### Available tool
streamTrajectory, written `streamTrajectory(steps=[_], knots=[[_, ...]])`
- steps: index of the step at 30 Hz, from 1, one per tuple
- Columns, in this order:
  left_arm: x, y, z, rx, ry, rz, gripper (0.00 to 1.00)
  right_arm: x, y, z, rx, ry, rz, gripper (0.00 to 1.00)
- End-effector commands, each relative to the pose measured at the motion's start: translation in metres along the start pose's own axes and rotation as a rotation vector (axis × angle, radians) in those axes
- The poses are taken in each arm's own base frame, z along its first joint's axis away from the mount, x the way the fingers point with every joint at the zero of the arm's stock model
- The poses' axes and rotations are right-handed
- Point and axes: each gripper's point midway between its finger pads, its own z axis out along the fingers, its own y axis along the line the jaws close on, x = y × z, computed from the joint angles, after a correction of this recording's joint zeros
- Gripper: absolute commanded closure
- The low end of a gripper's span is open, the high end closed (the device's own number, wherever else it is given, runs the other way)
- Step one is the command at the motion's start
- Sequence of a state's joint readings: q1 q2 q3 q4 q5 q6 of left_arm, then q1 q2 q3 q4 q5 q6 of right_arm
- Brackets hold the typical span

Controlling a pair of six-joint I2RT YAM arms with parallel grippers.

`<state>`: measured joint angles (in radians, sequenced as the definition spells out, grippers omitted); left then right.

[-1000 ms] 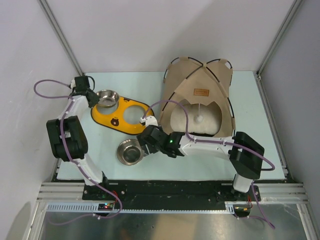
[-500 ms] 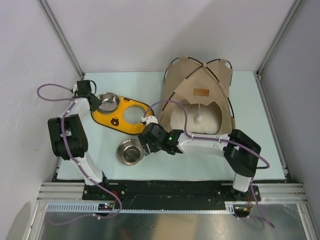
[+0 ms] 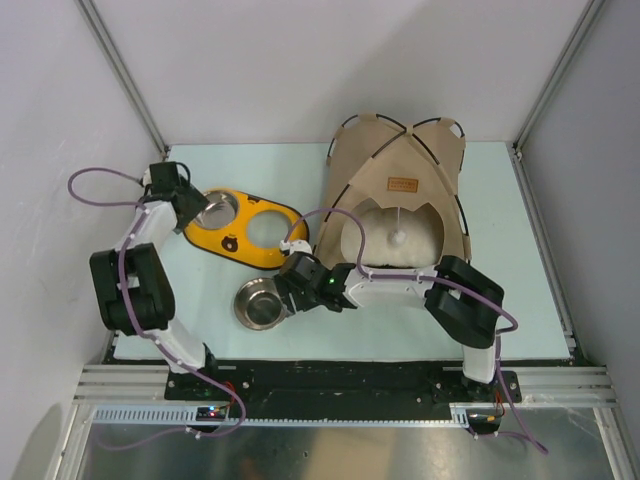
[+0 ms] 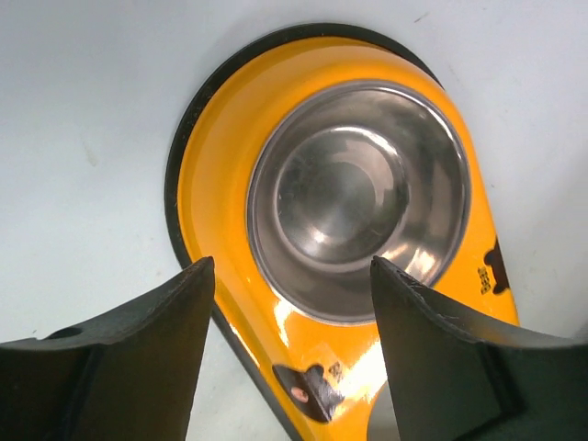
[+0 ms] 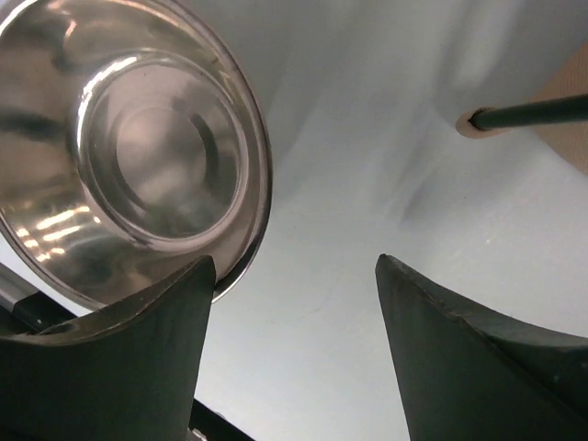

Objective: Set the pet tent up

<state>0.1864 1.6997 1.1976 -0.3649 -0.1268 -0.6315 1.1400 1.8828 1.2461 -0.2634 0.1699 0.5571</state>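
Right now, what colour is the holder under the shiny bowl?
The plastic bowl holder is yellow-orange, black-edged; clearest from left wrist.

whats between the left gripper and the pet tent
The yellow double-bowl holder. The left gripper hangs open over the steel bowl in one hole, and the empty second hole lies toward the pet tent. The top external view shows it.

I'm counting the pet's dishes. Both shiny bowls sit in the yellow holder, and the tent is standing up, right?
No. Only one steel bowl sits in the yellow double-bowl holder; the second steel bowl stands on the table nearby, as the top external view shows. The pet tent is standing up.
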Motion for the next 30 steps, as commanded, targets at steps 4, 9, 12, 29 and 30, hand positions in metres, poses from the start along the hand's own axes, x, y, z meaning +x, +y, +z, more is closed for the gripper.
streamTrajectory(steps=[4, 9, 12, 29, 30], knots=[[0.005, 0.004, -0.071, 0.101, -0.026, 0.055, 0.21, -0.038, 0.011, 0.008, -0.008, -0.123, 0.082, 0.33], [0.049, 0.003, -0.117, 0.235, 0.017, 0.082, 0.18, -0.036, 0.013, 0.013, -0.007, -0.117, 0.092, 0.49], [0.088, 0.000, -0.134, 0.296, 0.055, 0.108, 0.19, -0.032, 0.015, 0.015, -0.018, -0.099, 0.097, 0.65], [0.170, 0.020, -0.168, 0.385, 0.188, 0.123, 0.22, -0.057, 0.024, -0.026, -0.090, -0.128, 0.157, 1.00], [0.172, 0.019, -0.170, 0.399, 0.199, 0.129, 0.22, -0.063, 0.024, -0.033, -0.097, -0.143, 0.164, 1.00]])
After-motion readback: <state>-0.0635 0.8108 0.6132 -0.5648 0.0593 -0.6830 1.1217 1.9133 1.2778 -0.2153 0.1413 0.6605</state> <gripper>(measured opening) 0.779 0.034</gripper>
